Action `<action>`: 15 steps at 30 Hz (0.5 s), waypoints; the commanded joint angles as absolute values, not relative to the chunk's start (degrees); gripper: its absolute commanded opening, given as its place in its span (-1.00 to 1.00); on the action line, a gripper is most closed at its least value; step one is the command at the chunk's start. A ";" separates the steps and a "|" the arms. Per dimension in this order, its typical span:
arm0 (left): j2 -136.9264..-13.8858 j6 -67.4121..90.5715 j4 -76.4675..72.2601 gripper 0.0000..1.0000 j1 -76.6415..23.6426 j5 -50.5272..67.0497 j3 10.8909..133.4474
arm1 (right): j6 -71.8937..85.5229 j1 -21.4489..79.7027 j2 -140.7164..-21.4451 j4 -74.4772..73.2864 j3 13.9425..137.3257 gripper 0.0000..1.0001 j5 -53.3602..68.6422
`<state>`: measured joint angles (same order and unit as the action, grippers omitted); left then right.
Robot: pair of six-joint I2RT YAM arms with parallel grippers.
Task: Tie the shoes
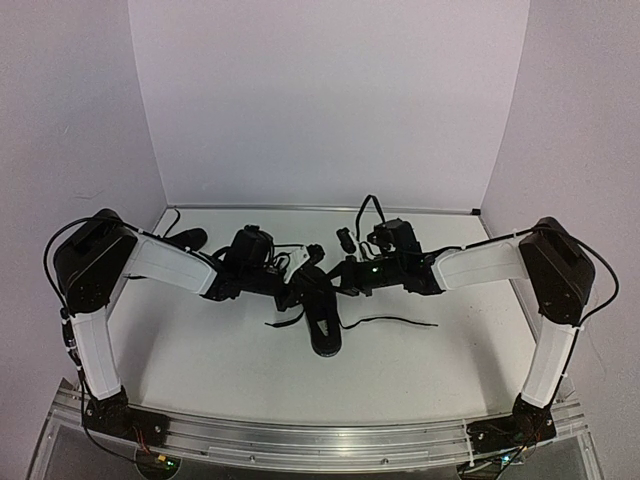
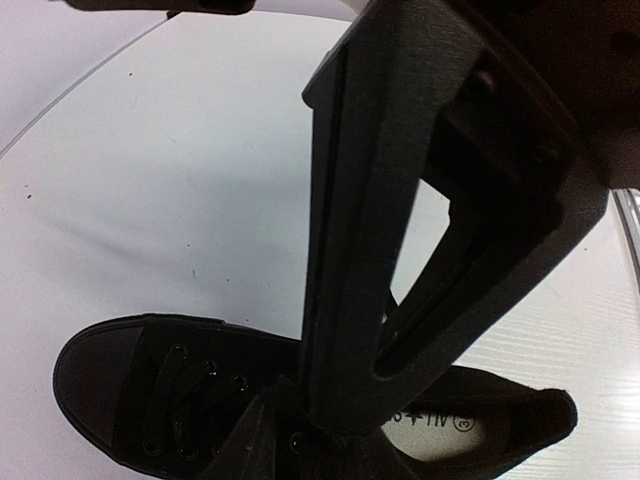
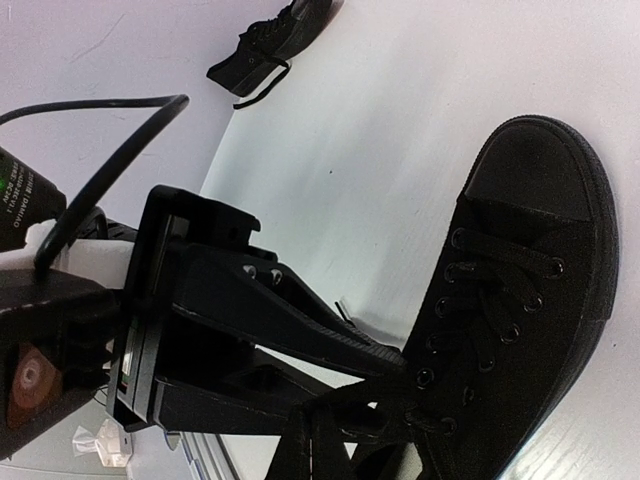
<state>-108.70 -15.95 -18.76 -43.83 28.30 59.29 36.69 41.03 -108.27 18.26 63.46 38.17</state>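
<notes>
1. Two black shoes are sitting on the bench (image 1: 430, 375): the middle shoe (image 1: 323, 318) between both tools, the second shoe (image 1: 186, 240) lying far back left.
2. Two tools are working at the middle shoe's laces (image 3: 490, 300): the left tool (image 1: 292, 288), grip cannot tell; the right tool (image 1: 345, 278), fingers pressing together.

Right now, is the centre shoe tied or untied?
Untied. Two lace ends trail loose across the table, one on each side of the centre shoe, and no bow shows over the eyelets that are visible.
</notes>
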 commanded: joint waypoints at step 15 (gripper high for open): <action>-109.46 -15.16 -22.83 -0.08 -44.02 26.00 60.62 | 36.99 40.33 -104.66 18.81 62.13 -1.00 37.10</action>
